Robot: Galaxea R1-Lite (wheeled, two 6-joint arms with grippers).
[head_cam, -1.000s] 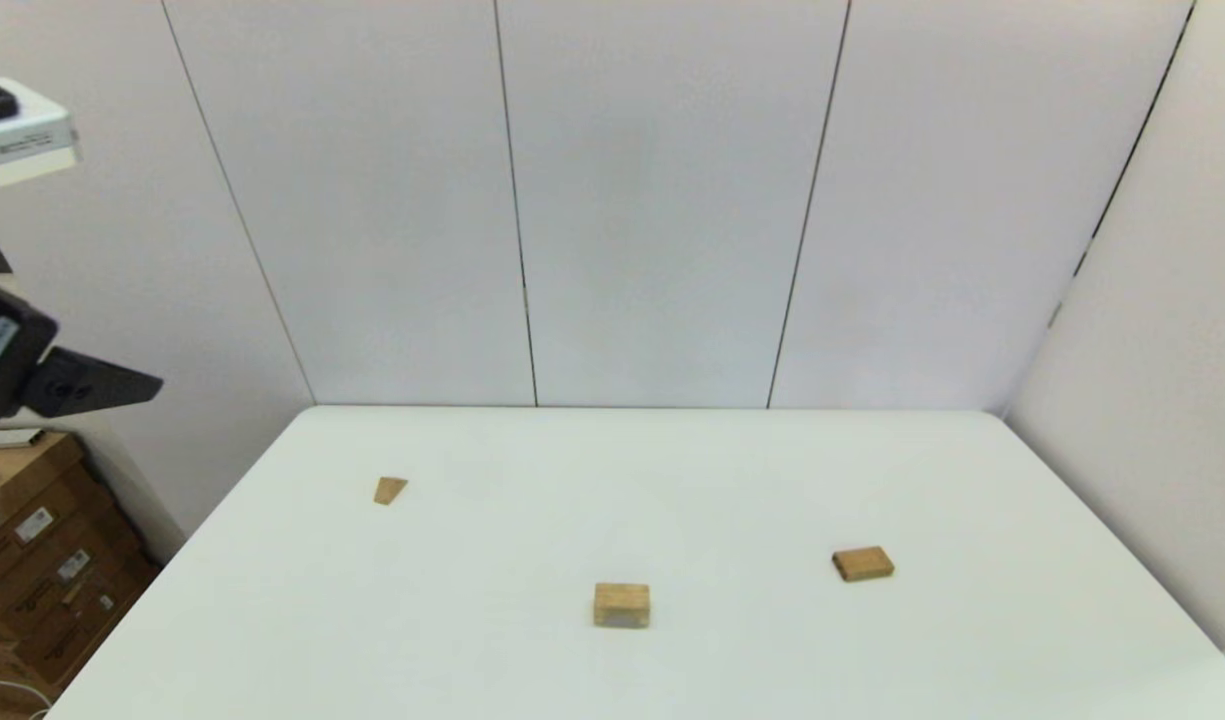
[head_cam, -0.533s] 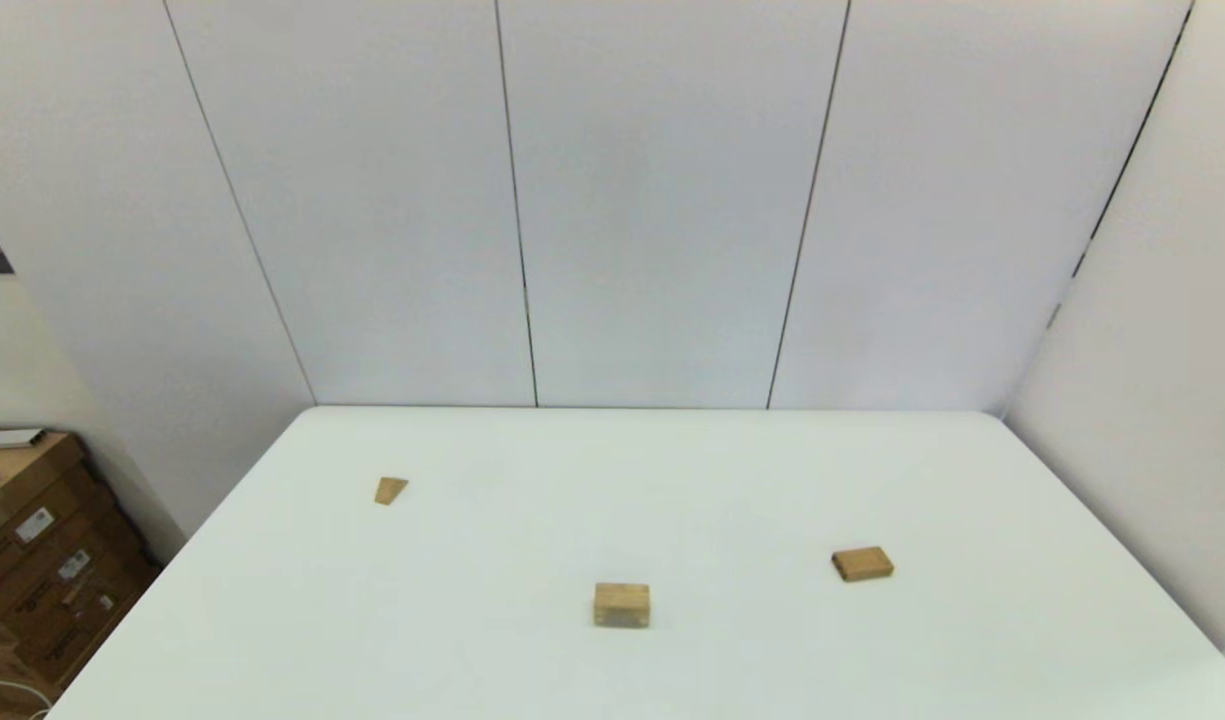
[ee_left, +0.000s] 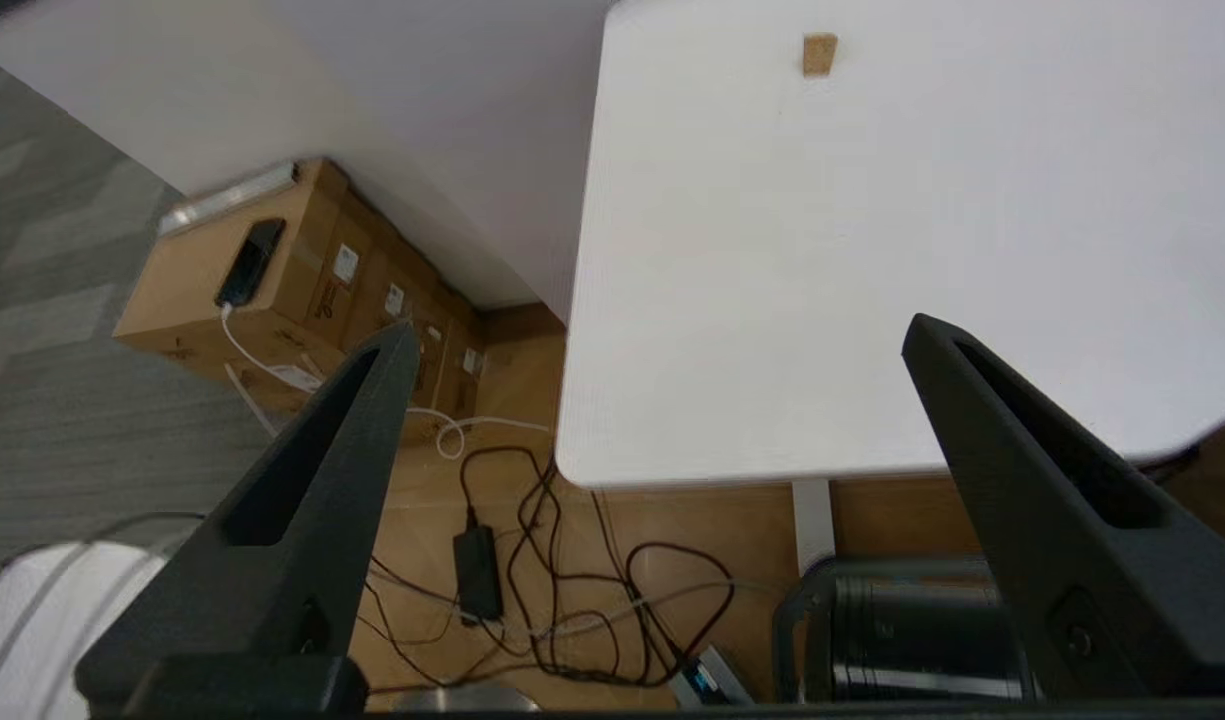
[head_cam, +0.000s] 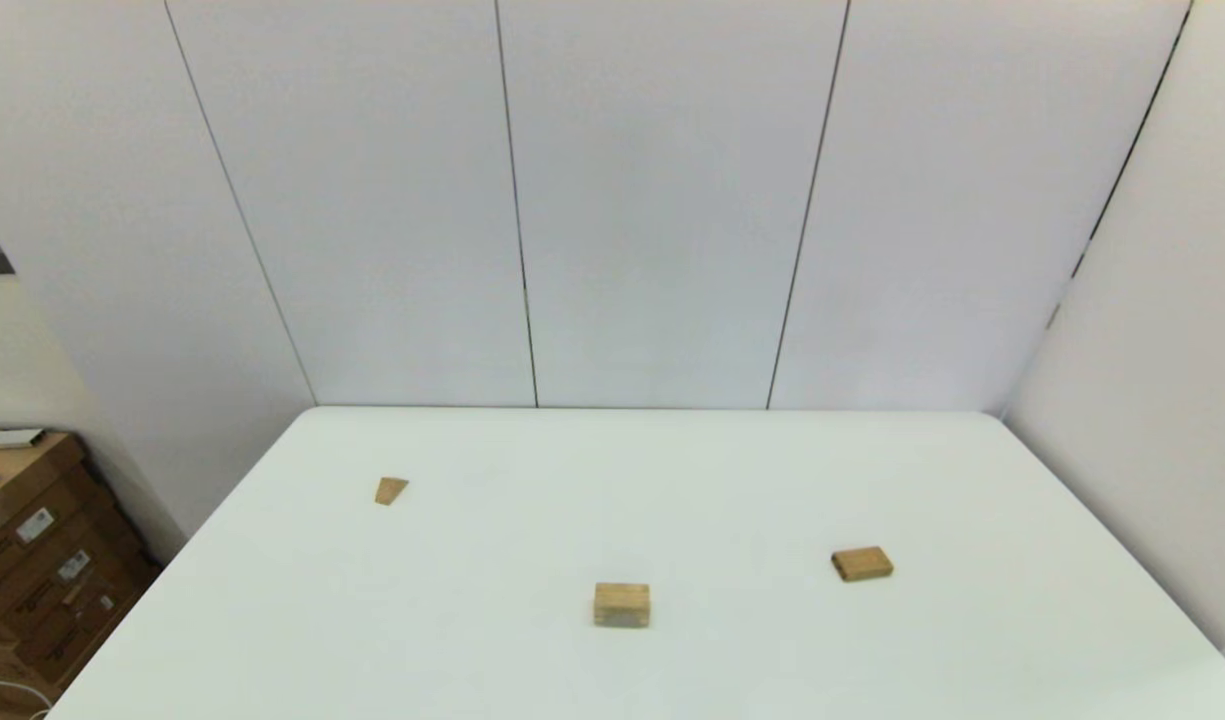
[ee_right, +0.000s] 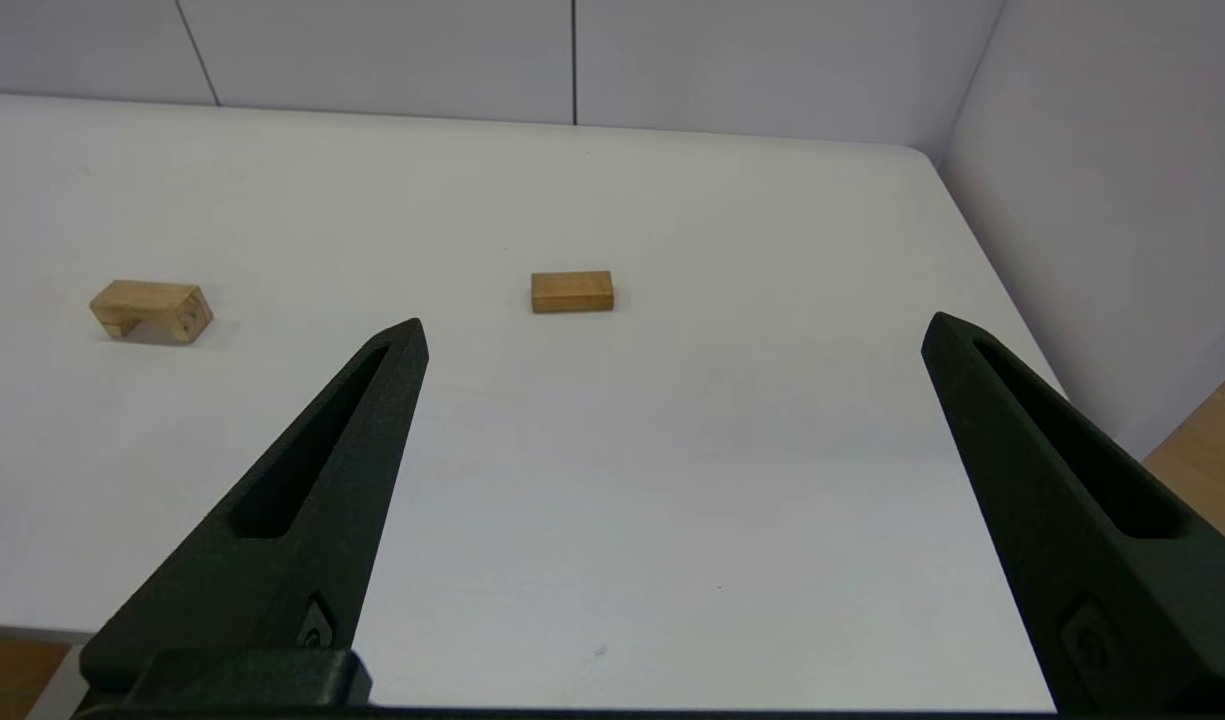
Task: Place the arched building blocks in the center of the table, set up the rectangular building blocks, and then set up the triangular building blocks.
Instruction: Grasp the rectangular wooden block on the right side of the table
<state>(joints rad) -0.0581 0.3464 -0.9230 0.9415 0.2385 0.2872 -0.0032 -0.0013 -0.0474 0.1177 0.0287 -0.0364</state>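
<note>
Off to my left on the wooden floor sits a stack of cardboard boxes (ee_left: 242,290), labels on their sides, with a dark phone (ee_left: 249,262) lying on top. A tangle of black cables (ee_left: 532,560) and a power adapter (ee_left: 477,575) sprawl nearby. Pale wall panels (head_cam: 652,200) stand ahead.

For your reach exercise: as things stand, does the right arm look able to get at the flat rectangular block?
Probably yes. The right pincer is open, short of the table's near edge, and the rectangular block lies flat ahead with bare tabletop between. The arched block sits well off to the side.
</note>
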